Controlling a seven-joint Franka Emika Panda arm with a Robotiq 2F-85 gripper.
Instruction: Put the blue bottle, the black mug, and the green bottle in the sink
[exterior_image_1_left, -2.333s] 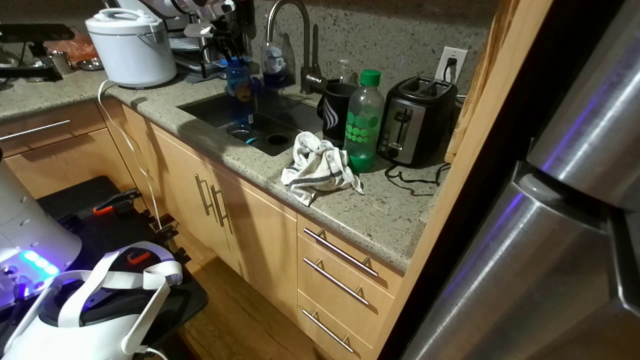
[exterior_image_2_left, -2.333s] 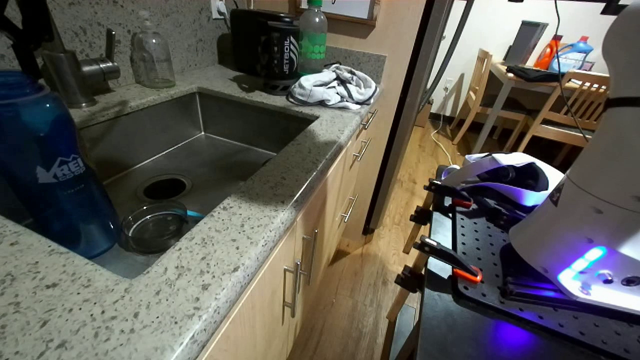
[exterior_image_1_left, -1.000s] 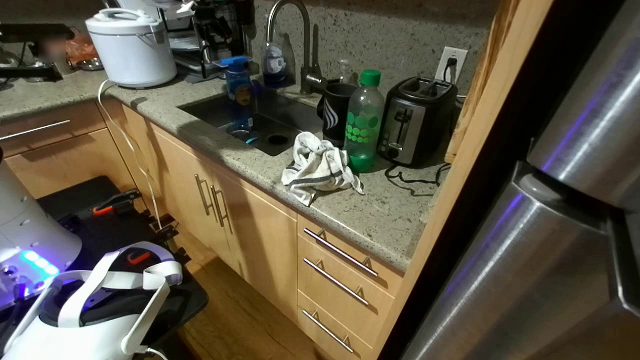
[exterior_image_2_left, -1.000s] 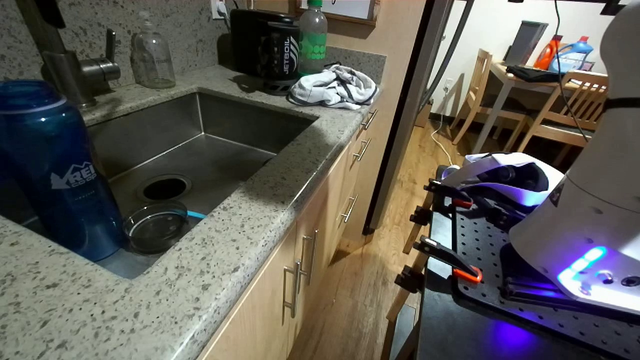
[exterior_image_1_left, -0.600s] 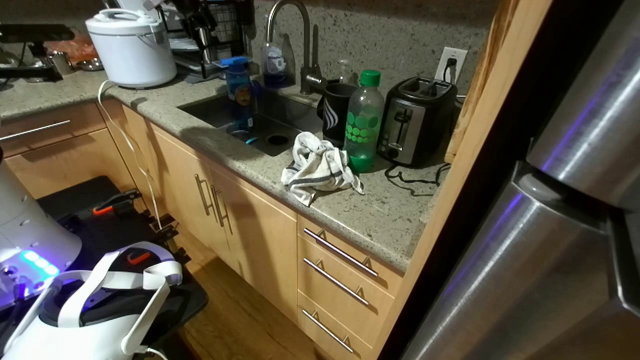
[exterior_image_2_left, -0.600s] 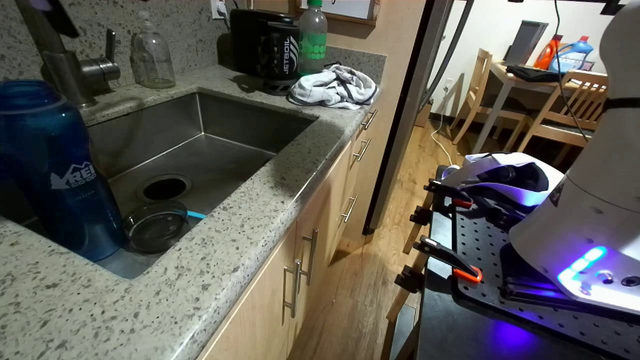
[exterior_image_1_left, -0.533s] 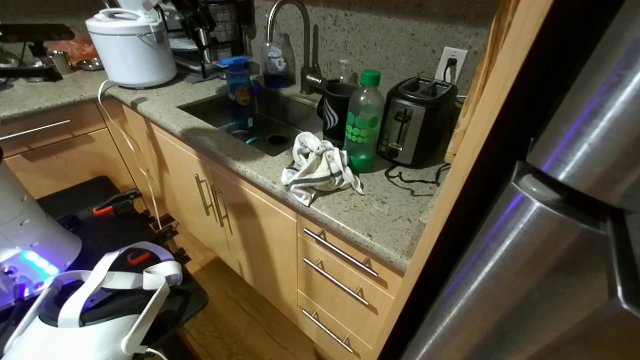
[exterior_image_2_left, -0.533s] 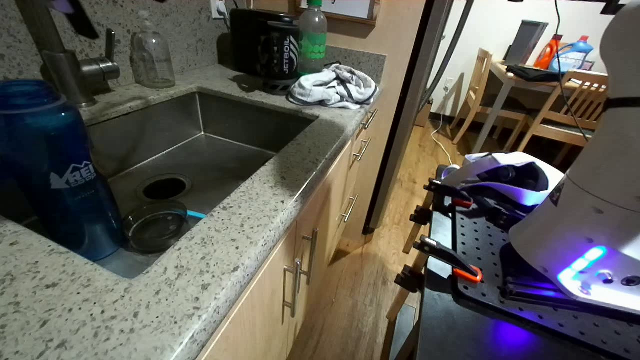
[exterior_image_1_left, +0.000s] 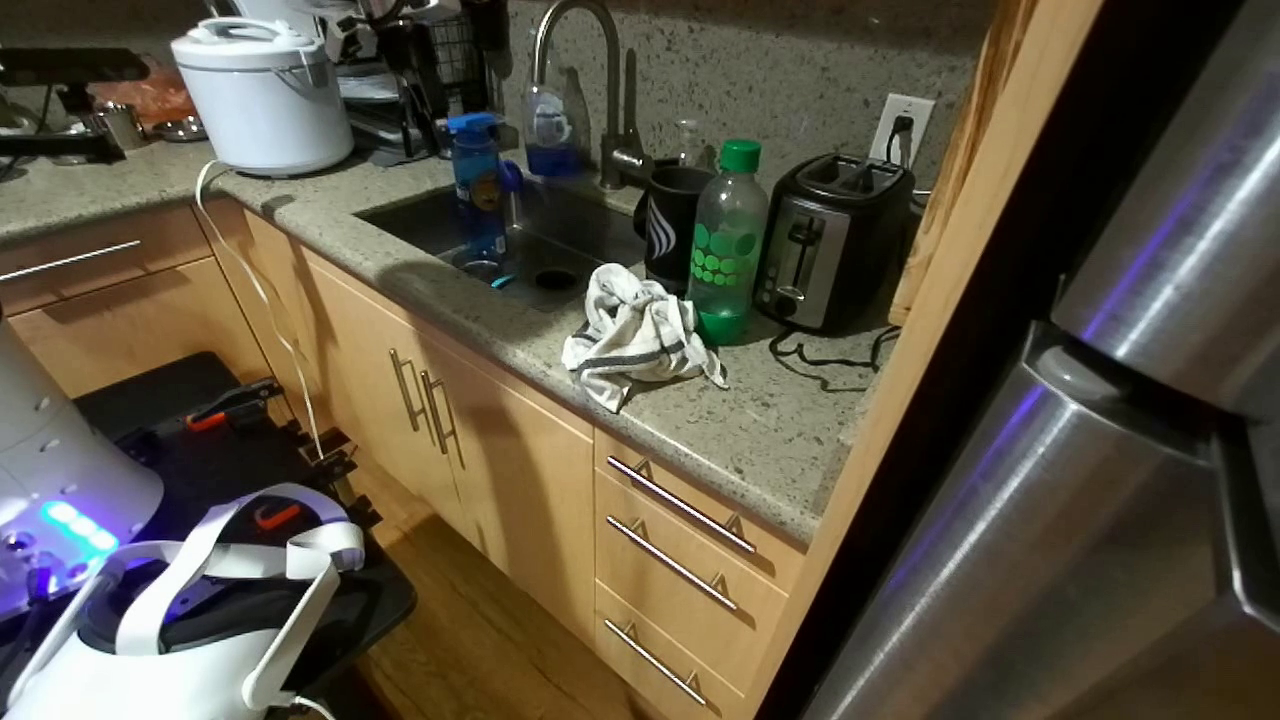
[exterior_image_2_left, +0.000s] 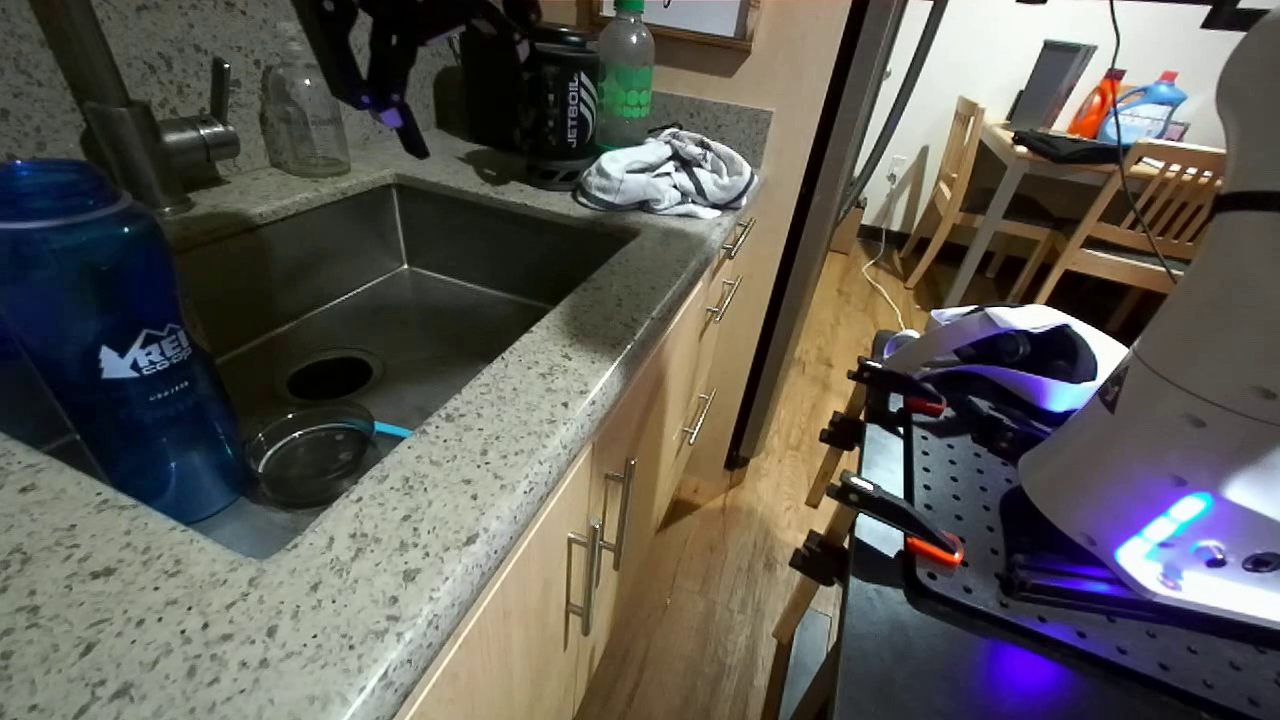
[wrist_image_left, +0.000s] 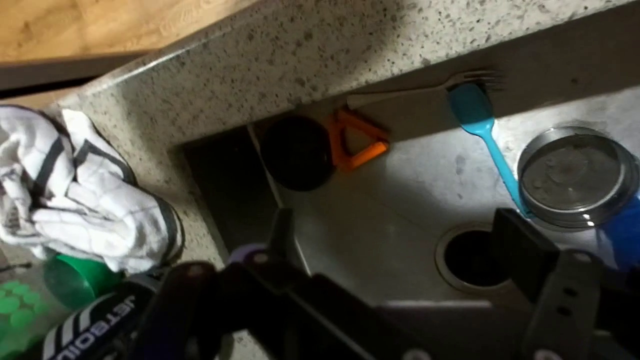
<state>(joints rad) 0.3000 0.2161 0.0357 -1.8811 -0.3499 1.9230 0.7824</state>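
The blue bottle (exterior_image_2_left: 110, 330) stands in the sink (exterior_image_2_left: 500, 235) at its near-left end in that exterior view, free of the gripper; only part of it (wrist_image_left: 622, 235) enters the wrist view. On the counter past the sink's far end, the black mug (exterior_image_1_left: 668, 220) is upright, close beside the green bottle (exterior_image_1_left: 728, 235). Both the mug (wrist_image_left: 100, 320) and the green bottle (wrist_image_left: 75, 280) appear at the wrist view's lower left, partly covered. My gripper (wrist_image_left: 393, 225) hangs above the sink, open and empty. Its fingers (exterior_image_2_left: 410, 135) show up in front of the backsplash in an exterior view.
A crumpled towel (exterior_image_1_left: 645, 340) lies against the green bottle, with a toaster (exterior_image_1_left: 835, 240) behind. The faucet (exterior_image_1_left: 610, 90) rises at the sink's back edge, near a clear soap bottle (exterior_image_2_left: 305, 115). The sink holds a glass dish (wrist_image_left: 572, 175), a blue spoon (wrist_image_left: 470, 105) and a dark orange-handled item (wrist_image_left: 297, 155).
At first the gripper was at the blue bottle's top; it has since come away and swung across the sink toward the mug. The bottle shifted slightly and now stands alone.
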